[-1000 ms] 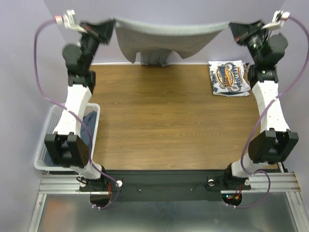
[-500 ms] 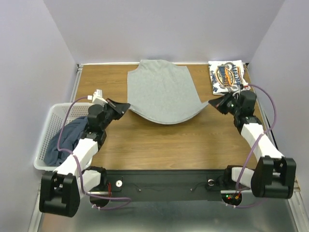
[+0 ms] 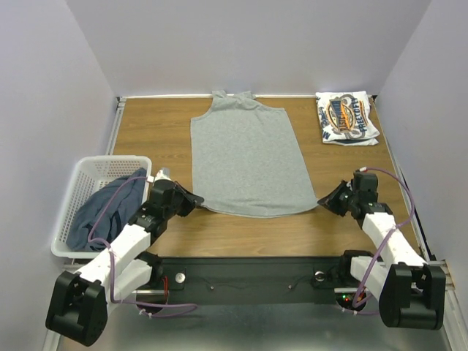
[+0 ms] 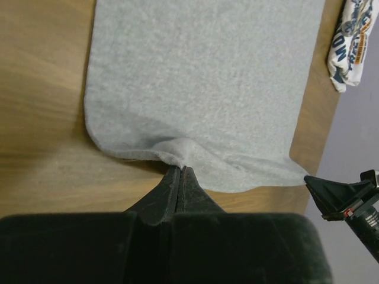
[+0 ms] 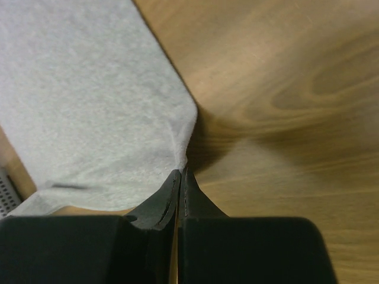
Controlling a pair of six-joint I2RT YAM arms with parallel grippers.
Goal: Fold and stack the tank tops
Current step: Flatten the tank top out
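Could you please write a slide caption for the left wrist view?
Left gripper shut on the hem of the grey tank top spread on the wooden table.

grey top point(image 3: 247, 157) flat centre | logo top point(image 3: 347, 117) folded far-right | blue top point(image 3: 86, 219) in basket point(image 3: 110, 159)

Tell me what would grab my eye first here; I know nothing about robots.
A light grey tank top lies spread flat in the middle of the table, straps toward the far edge, with the left arm and right arm each pinching its near hem in shut jaws. A folded white printed top sits at the far right corner; a dark blue top is heaped in the white basket at left.
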